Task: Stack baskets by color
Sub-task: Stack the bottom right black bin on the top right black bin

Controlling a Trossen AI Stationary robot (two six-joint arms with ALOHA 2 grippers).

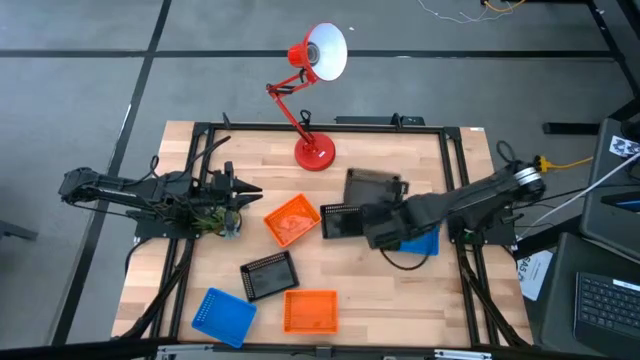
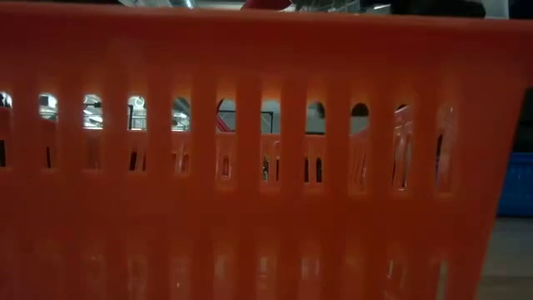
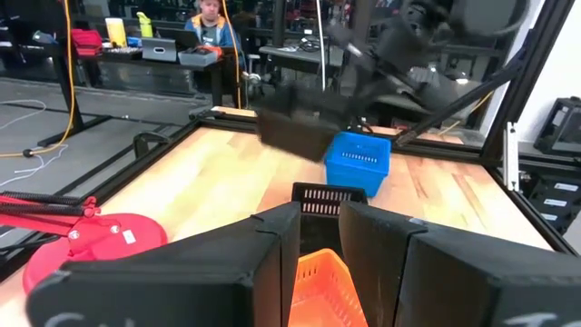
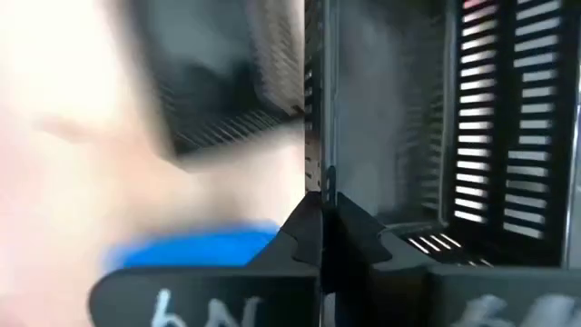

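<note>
Wooden counter (image 1: 420, 300) carries scattered baskets. The right end effector (image 1: 384, 212), pinched shut on the rim of a black basket (image 1: 335, 222), holds it near the centre, beside another black basket (image 1: 372, 185). Best to square it over that one, lower level, then release. The left end effector (image 1: 252, 187) waits empty, fingers parted, by the orange basket (image 1: 292, 220).

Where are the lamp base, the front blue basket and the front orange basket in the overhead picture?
Lamp base (image 1: 314, 153), high view: middle of the red disc.
Blue basket (image 1: 224, 316), high view: its floor.
Orange basket (image 1: 310, 311), high view: its floor.
</note>
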